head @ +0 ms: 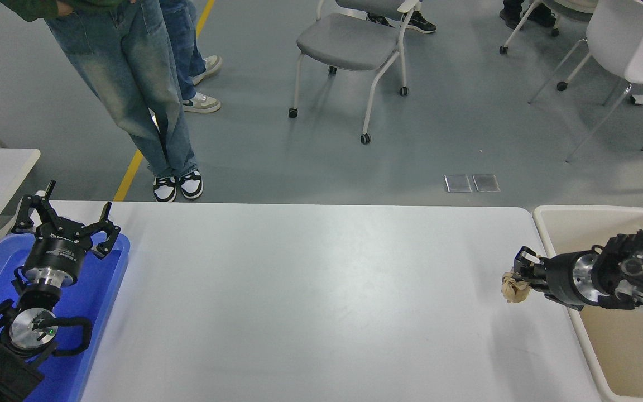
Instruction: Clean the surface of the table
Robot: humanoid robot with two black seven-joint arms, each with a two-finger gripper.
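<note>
Lab or workshop hall, grey floor [466,139], yellow floor line [132,173], wheeled chair [355,44]

Black arms with silver metal wrist rings; left tool [65,223] black, thin-fingered; black cable looped below it.

**Room beyond the work area**

Grey smooth floor [466,128] crossed by a yellow line [132,167] at left. A grey-seated chair on castors [349,44] stands at top centre; a white chair [628,50] at top right. Two small metal floor plates [471,183] lie side by side. A person in jeans [132,84] stands at upper left. Lighting is even.
</note>
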